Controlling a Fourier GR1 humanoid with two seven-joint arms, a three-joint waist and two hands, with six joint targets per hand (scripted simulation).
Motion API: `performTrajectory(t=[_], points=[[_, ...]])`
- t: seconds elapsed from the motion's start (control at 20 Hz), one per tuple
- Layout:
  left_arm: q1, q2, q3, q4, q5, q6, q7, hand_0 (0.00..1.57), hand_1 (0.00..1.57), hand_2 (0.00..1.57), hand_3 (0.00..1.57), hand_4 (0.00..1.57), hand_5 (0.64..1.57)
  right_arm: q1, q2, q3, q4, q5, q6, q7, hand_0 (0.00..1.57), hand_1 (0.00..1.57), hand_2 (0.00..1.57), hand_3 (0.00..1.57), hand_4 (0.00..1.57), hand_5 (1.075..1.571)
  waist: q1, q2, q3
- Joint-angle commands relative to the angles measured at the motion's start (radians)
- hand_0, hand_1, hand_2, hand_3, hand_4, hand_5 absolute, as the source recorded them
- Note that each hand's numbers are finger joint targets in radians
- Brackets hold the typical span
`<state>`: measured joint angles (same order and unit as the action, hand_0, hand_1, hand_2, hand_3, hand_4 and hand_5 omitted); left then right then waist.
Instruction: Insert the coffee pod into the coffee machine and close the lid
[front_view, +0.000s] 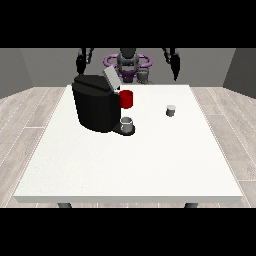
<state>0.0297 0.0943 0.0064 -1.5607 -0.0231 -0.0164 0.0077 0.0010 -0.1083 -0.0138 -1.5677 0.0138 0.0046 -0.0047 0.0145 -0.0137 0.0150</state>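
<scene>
A black coffee machine (95, 107) stands on the white table (130, 165) at the left of the middle, its grey lid (111, 78) tilted up and open. A grey cup (127, 125) sits on its drip base, and a red part (127, 99) shows at its right side. The small grey coffee pod (171, 110) stands alone on the table to the right. Both hands hang raised at the far edge, well away from the pod: the hand at the view's left (80, 64) and the hand at the view's right (175, 67).
The robot's body (128, 62) with purple rings stands behind the table's far edge. Wooden floor surrounds the table. White tabletop stretches from the machine to the near edge.
</scene>
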Motion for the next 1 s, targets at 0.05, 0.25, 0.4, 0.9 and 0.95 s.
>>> performTrajectory(t=[0.05, 0.25, 0.4, 0.9, 0.95], points=[[-0.062, 0.014, 0.029, 0.003, 0.028, -0.025, 0.016, 0.0, 0.0, 0.0, 0.0, 0.28, 1.571, -0.002, 0.04, 0.022, 0.013, 0.009, -0.012, 0.004, 0.0, 0.0, 0.0, 0.0, 0.13, 1.571, -0.021, -0.01, -0.015], [-0.008, 0.058, 0.105, 0.062, 0.139, -0.155, -0.214, 0.0, 0.0, 0.0, 0.0, 0.28, 1.571, 0.057, -0.002, 0.008, -0.009, -0.031, 0.053, 0.028, 0.0, 0.0, 0.0, 0.0, 0.13, 1.571, -0.032, -0.024, -0.0156], [-0.035, 0.085, 0.112, 0.052, 0.09, -0.124, -0.195, 0.0, 0.0, 0.0, 0.0, 0.24, 1.571, 0.067, 0.104, -0.044, 0.03, -0.006, -0.118, -0.162, 0.0, 0.0, 0.0, 0.0, 0.09, 1.571, -0.045, -0.001, -0.0146], [-0.275, 0.277, 0.198, 0.236, 0.025, -0.179, -0.097, 0.0, 0.0, 0.0, 0.0, 0.0, 1.571, -0.04, 0.083, -0.028, -0.008, -0.019, -0.096, -0.087, 0.0, 0.0, 0.0, 0.0, 0.17, 1.571, -0.116, 0.077, -0.015], [-0.275, 0.267, 0.199, 0.285, 0.036, -0.197, -0.118, 0.0, 0.0, 0.0, 0.0, 0.0, 1.571, -0.044, 0.099, -0.015, -0.009, -0.031, -0.085, -0.102, 0.0, 0.0, 0.0, 0.0, 0.13, 1.571, -0.118, 0.092, -0.0151]])
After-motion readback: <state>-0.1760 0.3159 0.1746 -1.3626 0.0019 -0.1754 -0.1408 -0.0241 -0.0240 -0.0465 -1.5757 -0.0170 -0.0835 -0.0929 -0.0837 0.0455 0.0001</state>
